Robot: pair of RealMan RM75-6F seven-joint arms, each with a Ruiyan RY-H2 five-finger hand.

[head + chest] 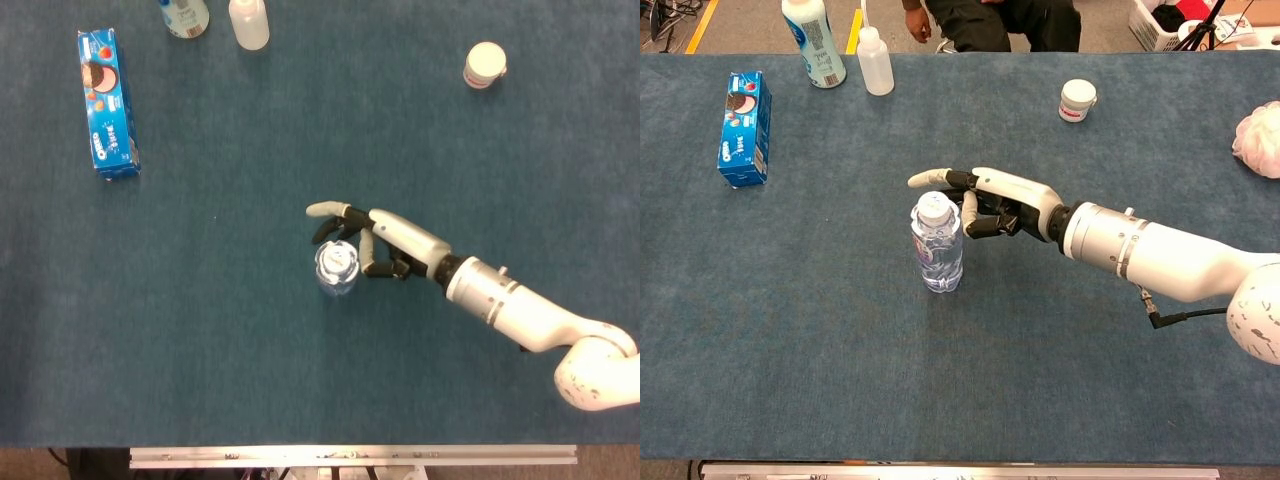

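Your right hand (985, 200) is at the cap end of the water bottle (937, 255), which stands upright near the middle of the blue table (790, 330). The fingers (322, 210) are spread around the top, holding nothing — from the head view they arc just beside the cap, and I can't tell if they touch it. The risk is plain: the bottle is tall, narrow and looks nearly empty, so a sideways nudge up high could tip it over. Closing that far up could also let it pivot or slip out. Your left hand isn't visible in either view.
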